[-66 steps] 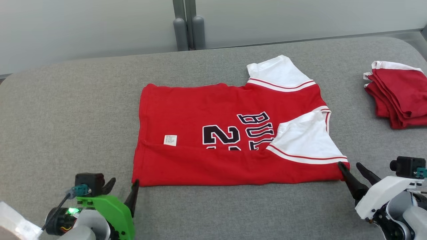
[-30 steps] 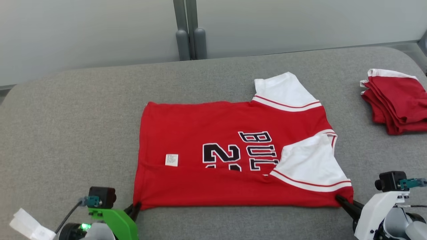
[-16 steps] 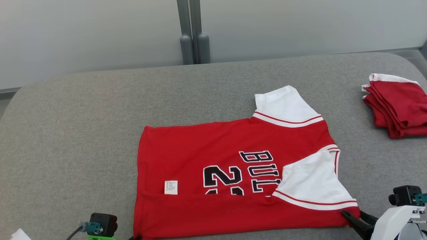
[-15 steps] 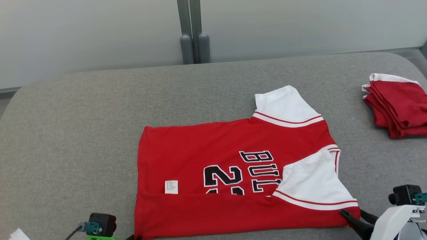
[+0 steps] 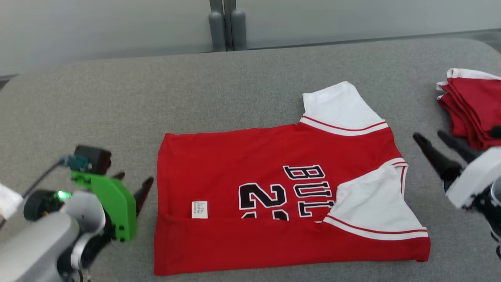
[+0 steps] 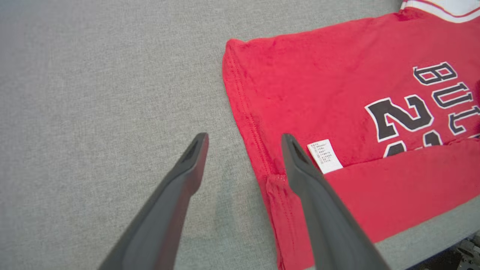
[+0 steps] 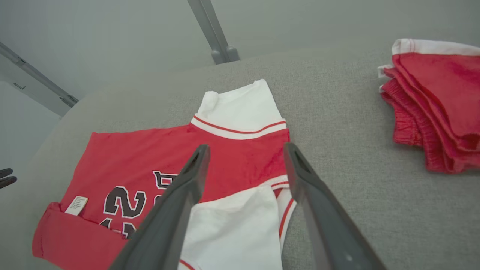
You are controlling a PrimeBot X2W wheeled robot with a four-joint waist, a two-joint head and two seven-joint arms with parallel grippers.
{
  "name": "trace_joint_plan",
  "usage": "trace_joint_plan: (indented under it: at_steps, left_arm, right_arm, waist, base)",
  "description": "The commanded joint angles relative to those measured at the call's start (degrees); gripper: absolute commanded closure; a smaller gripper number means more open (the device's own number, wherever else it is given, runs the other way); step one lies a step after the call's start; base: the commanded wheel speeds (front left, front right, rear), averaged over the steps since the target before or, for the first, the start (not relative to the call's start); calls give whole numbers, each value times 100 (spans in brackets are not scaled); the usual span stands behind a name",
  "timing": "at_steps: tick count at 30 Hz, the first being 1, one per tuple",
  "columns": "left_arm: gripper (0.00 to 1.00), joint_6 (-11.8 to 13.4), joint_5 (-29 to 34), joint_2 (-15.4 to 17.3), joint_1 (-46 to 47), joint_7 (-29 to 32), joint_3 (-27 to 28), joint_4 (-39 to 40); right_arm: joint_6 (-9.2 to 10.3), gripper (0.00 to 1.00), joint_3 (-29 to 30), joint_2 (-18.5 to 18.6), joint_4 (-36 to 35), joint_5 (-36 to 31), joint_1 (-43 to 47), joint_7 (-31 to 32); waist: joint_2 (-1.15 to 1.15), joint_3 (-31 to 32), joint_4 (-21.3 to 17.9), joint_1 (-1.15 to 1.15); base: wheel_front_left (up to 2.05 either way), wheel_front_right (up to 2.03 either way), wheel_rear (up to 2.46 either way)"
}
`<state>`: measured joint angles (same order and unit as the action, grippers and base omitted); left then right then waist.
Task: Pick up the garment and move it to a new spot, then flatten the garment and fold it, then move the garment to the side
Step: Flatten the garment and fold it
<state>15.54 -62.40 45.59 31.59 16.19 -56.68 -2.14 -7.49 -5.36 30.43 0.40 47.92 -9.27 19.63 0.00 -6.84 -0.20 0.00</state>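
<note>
The garment [image 5: 250, 164] lies flat on the grey padded table [image 5: 90, 102], a red jersey with black lettering and a small white label [image 5: 199, 209]. Its near strip is folded up over the body. One white sleeve [image 5: 372, 203] is folded onto the front, and the other [image 5: 338, 105] sticks out at the far side. My left gripper [image 5: 135, 179] hovers open just left of the garment's left edge, with its fingers either side of the hem [image 6: 243, 137]. To the right of the jersey, my right gripper [image 5: 429, 135] is open and empty, raised above the collar end [image 7: 246, 147].
A folded red piece with white trim [image 5: 473, 105] lies at the table's right edge, close behind my right gripper, and shows in the right wrist view [image 7: 442, 105]. Two grey posts [image 5: 227, 23] stand against the pale wall behind the table.
Both grippers have lifted up and outward from the garment's near corners. The garment stays flat. The head camera has shifted.
</note>
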Motion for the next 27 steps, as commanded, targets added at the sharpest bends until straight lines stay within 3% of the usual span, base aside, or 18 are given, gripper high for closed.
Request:
trace_joint_plan:
  at_steps: [1,14,18,27]
  left_arm:
    - [0,-109,-55,-114,364,181,93,-86]
    - [0,-1266,-254,-1063,2831,2276,-125,-1528]
    - [0,-1448,-212,-1266,3168,2548,-211,-1764]
    - [0,-1522,-103,-1444,3483,2675,-285,-2187]
  right_arm:
    - [1,0,18,-16,55,-134,-383,56]
    - [1,0,-941,7,2067,-370,-3586,652]
    - [1,0,-1416,41,2673,-243,-4210,747]
    - [1,0,-2210,-26,3569,55,-5026,383]
  waist:
    - [0,-615,11,0]
    - [0,-1992,275,0]
    - [0,-2156,381,0]
    - [0,-2311,475,0]
  base:
    - [0,0,0]
    - [0,0,0]
    - [0,0,0]
    - [0,0,0]
